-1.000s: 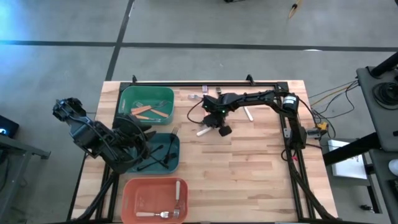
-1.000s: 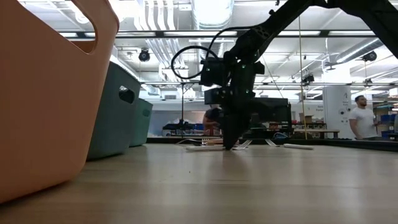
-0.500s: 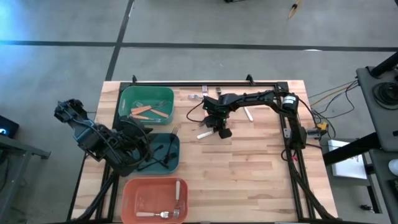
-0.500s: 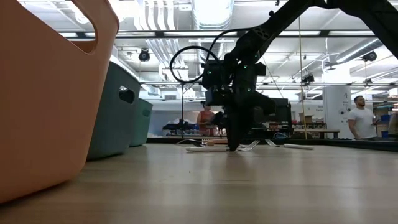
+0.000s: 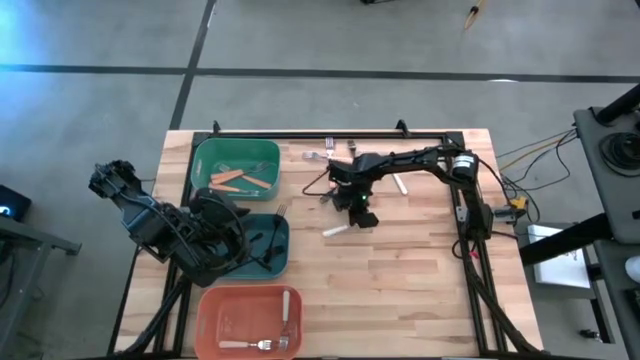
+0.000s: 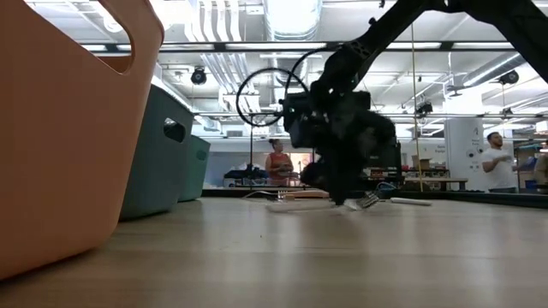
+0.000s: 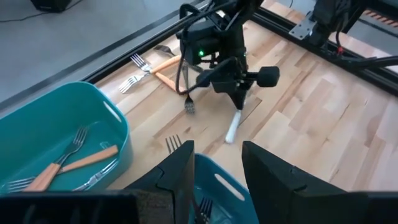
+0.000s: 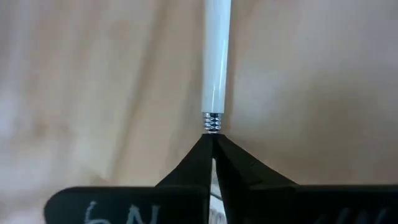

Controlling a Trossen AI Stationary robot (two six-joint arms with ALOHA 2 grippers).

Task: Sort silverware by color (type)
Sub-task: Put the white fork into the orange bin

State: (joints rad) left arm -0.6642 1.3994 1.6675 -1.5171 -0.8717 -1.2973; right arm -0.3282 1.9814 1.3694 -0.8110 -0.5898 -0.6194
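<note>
Right gripper (image 5: 362, 218) is down at the desk (image 5: 420, 280), clenched on the metal neck of a white-handled fork (image 5: 338, 231). In the right wrist view the fingertips (image 8: 205, 155) pinch together right at the ribbed collar, and the white handle sticks straight out ahead of the gripper, lying along the wood. The low view has the fork's tines (image 6: 368, 202) just beside the gripper, down at the desk surface.

Behind the right gripper, toward the far rail, a few more forks are scattered: a couple with orange handles (image 7: 163, 65) and another white-handled one (image 5: 399, 183) off to the side of the arm.

Left gripper (image 7: 217, 171) hovers over the teal bin (image 5: 272, 252), fingers parted with nothing between them. That bin has black forks (image 5: 262, 240) in it. Past it, farther out from the left gripper, the green bin (image 5: 236, 148) holds orange-handled forks (image 5: 232, 178). On the near side of the left gripper, the salmon bin (image 5: 240, 297) has two white-handled forks (image 5: 284, 318) lying in it.

A person (image 6: 494, 162) in a white shirt stands way off in the room behind the desk.
</note>
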